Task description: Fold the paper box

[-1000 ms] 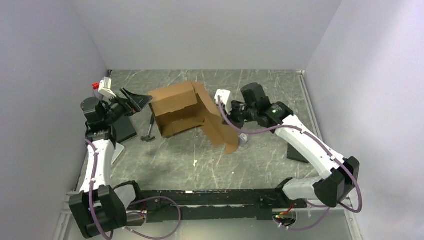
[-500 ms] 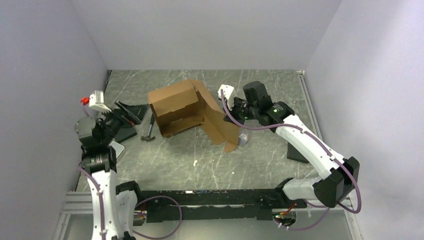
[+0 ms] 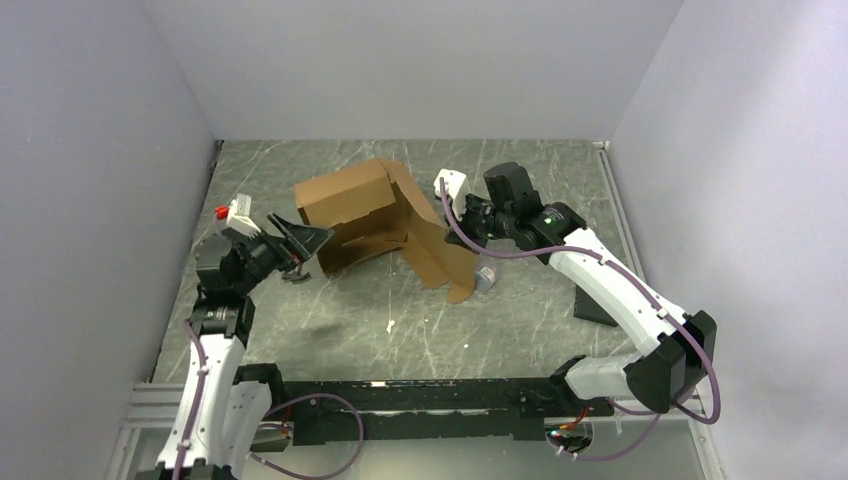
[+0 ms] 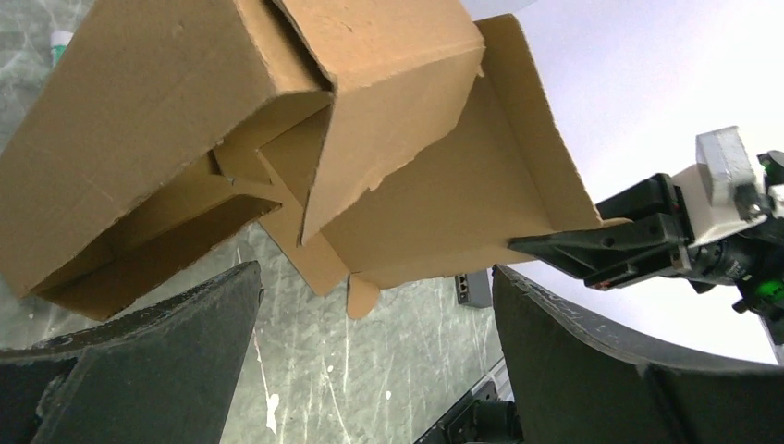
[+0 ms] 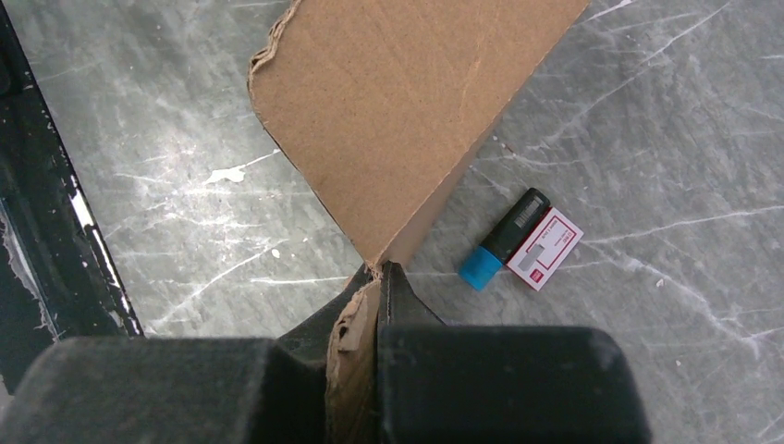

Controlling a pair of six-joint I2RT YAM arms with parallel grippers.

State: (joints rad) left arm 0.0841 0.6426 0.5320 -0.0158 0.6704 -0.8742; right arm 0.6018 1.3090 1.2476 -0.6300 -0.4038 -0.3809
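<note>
Table (image 3: 340, 320) is grey marbled stuff, and the paper box (image 3: 370, 215) sits toward the back middle of it, half folded up: the left part is already boxy, and a long flap slopes down to the table on the right. Right hand (image 5: 381, 277) is pinched tight on the edge of that flap. Left hand (image 3: 318, 247) is spread wide at the box's left end, nothing in it. Little black gadget with a blue tip (image 5: 518, 242) lies just beside the flap.
</note>
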